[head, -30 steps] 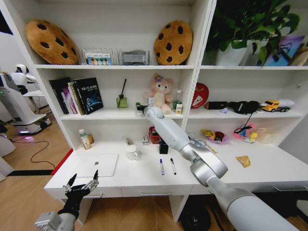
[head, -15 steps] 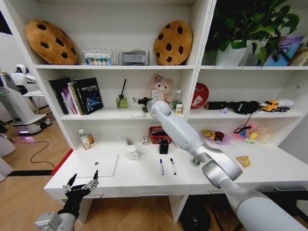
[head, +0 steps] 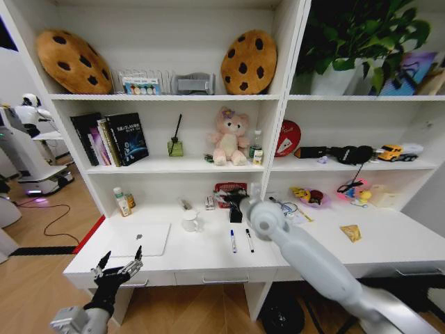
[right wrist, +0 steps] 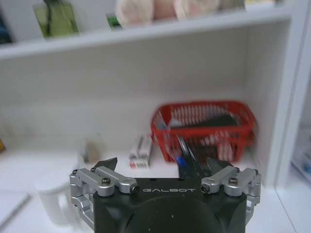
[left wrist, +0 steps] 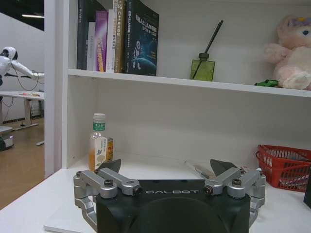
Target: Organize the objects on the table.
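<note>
The right gripper [head: 224, 197] was largely masked by its own wrist in the head view, so its finger spacing could not be read there. The red basket [right wrist: 204, 127] was partly covered by that gripper's body in the right wrist view, and its contents were too blurred to identify. A white cup [right wrist: 57, 194] was cut by the gripper housing and blurred. The laptop [left wrist: 63, 224] showed merely as a corner behind the left gripper [left wrist: 171, 170] in the left wrist view. The toy car [left wrist: 267, 83] was half hidden by the plush bear [left wrist: 294, 53].
</note>
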Tool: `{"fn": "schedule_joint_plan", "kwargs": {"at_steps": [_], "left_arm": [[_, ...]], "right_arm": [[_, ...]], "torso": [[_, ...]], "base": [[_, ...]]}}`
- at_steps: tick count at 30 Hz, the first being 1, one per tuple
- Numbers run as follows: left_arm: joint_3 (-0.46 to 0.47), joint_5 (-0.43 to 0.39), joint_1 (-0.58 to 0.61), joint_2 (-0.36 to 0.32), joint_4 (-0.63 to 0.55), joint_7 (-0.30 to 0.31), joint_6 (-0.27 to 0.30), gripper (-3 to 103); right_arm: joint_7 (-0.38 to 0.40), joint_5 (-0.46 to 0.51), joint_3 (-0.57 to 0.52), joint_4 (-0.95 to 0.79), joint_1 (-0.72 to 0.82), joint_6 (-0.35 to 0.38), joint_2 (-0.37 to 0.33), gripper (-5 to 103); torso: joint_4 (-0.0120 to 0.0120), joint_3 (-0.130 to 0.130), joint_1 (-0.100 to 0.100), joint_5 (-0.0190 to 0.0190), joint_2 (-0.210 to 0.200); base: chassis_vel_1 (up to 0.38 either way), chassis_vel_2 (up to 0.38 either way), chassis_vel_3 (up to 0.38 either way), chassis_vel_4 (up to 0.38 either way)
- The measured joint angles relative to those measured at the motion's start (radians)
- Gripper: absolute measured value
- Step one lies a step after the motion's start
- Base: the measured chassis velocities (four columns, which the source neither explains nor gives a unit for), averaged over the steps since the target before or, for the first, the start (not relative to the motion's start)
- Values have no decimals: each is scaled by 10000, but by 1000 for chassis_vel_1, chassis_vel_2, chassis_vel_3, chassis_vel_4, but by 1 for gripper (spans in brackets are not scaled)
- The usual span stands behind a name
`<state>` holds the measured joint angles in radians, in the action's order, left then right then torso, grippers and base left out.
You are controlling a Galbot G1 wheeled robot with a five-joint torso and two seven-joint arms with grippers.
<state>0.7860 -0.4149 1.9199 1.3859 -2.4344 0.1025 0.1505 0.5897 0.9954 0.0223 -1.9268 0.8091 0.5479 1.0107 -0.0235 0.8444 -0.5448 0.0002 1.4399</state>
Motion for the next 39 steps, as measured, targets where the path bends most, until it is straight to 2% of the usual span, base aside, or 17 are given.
{"fn": "schedule_joint_plan", "kwargs": {"at_steps": [4,5,6,7,10,11,13,14,16,19,23,31,33,36,39], "left_arm": [[0,0,0,-1,0,-1,0,100],[0,-1,0,0,0,0,0,100],[0,-1,0,-1,1,1,0,100],[0,-1,0,-1,1,1,0,100],[0,0,0,0,0,0,0,100],[0,0,0,0,0,0,0,100],[0,0,0,0,0,0,0,100],[0,0,0,0,0,0,0,100],[0,-1,0,0,0,0,0,100],[0,0,0,0,0,0,0,100],[0,0,0,0,0,0,0,100],[0,0,0,0,0,0,0,100],[0,0,0,0,0,0,0,100],[0,0,0,0,0,0,0,100],[0,0,0,0,0,0,0,100]], "right_arm": [[-323,-631,-358,201,962,-167,267,100],[-585,-1298,-666,431,1678,-380,637,101],[-710,-1595,-762,557,1909,-501,828,96],[-710,-1595,-762,557,1909,-501,828,96],[-1217,-2515,-966,1008,2306,-943,1325,82],[-1217,-2515,-966,1008,2306,-943,1325,82],[-1364,-2694,-1000,1201,2285,-1019,1425,71],[-1364,-2694,-1000,1201,2285,-1019,1425,71],[-1458,-2741,-1012,1398,2184,-1036,1488,60],[-1610,-2746,-964,1610,2037,-1040,1545,54],[-2061,-2798,-851,2051,1765,-1053,1771,58],[-2117,-2961,-646,2842,1380,-1031,2195,64],[-2149,-3015,-577,3140,1197,-1028,2310,71],[-2164,-3032,-445,3495,941,-1020,2369,73],[-2176,-3039,-336,3775,761,-1017,2402,73]], "torso": [[-4,1,0,3,0],[-3,0,1,-2,0],[2,0,1,-3,0],[2,0,1,-3,0],[2,0,0,-4,0],[2,0,0,-4,0],[2,1,-2,-4,0],[2,1,-2,-4,0],[1,1,-2,-4,0],[1,1,-2,-4,0],[1,1,-2,-4,-1],[1,2,-2,-2,-2],[1,2,-2,-2,-2],[1,2,-2,-4,-2],[1,2,-3,-3,-2]], "base": [[0,0,0,0],[0,0,0,0],[0,0,0,0],[0,0,0,0],[0,0,0,0],[0,0,0,0],[0,0,0,0],[0,0,0,0],[0,0,0,0],[0,0,0,0],[0,0,0,0],[0,0,0,0],[0,0,0,0],[0,0,0,0],[0,0,0,0]]}}
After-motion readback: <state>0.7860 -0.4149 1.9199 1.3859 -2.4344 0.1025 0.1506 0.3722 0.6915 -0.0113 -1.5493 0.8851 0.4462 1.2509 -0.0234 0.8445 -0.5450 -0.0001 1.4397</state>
